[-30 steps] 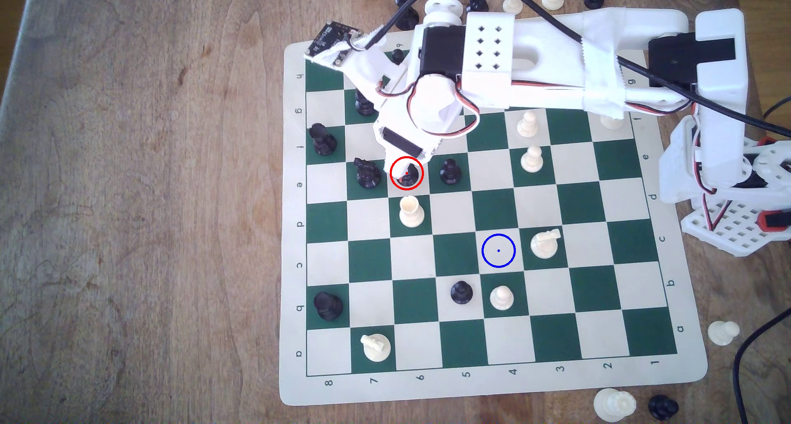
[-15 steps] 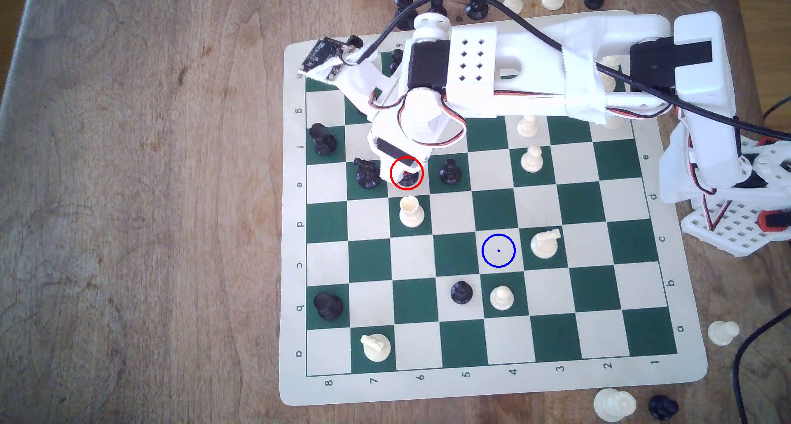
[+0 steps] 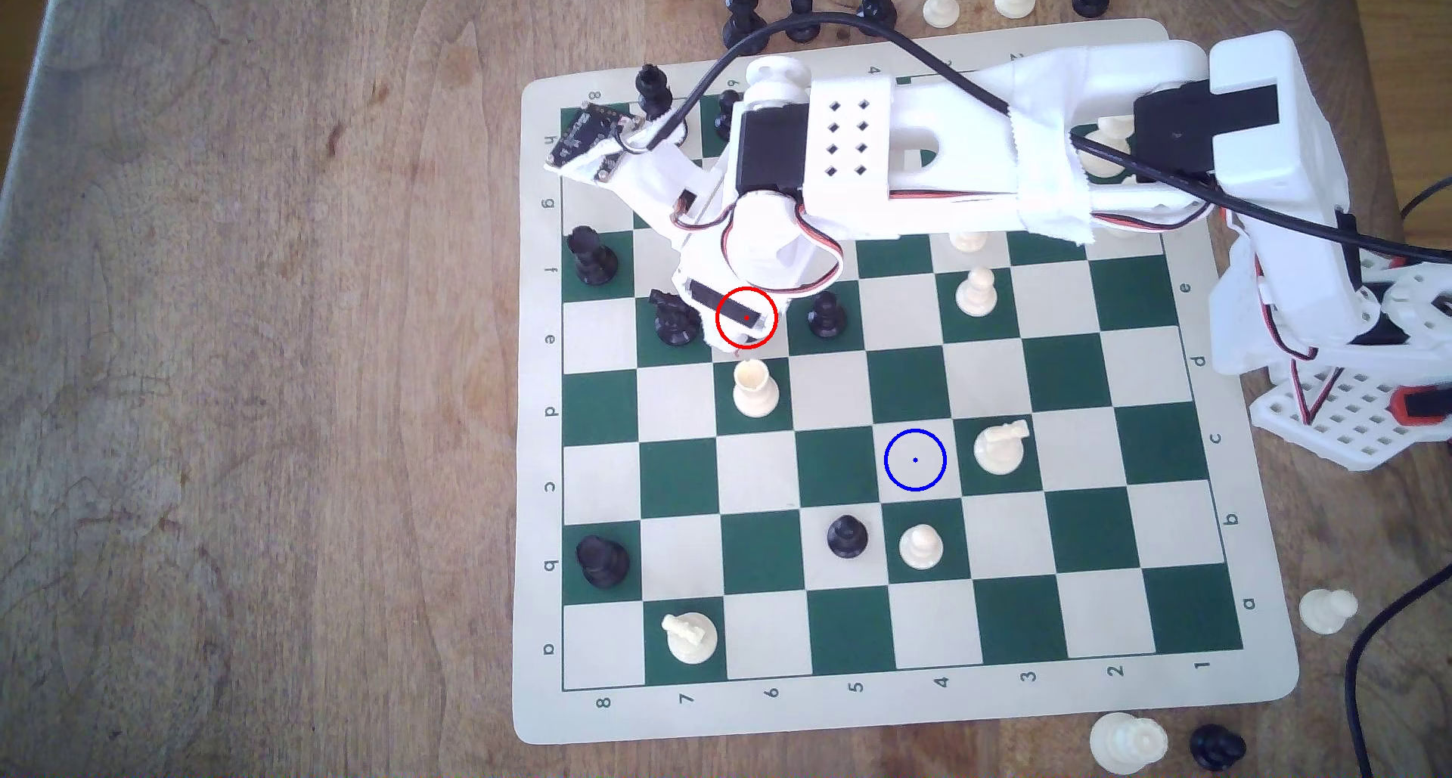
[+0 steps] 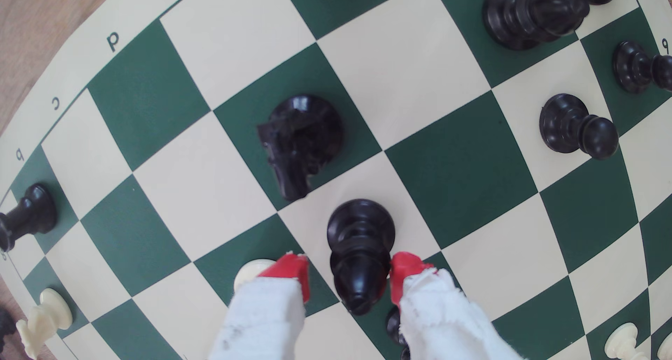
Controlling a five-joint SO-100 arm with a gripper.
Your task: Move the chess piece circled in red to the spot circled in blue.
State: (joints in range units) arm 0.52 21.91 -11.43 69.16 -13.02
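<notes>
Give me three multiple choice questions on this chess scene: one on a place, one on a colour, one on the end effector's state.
1. What stands beside the spot on the exterior view's right? A a white piece; B a black pawn; C nothing.
2. What colour are the end effector's fingertips? A blue; B red; C green.
3. How is the end effector at the chess piece? A shut above it; B open, straddling it; C open, far away.
1 A: it fills the neighbouring green square. 2 B: red tips show in the wrist view. 3 B: a gap shows beside the upright piece.
</notes>
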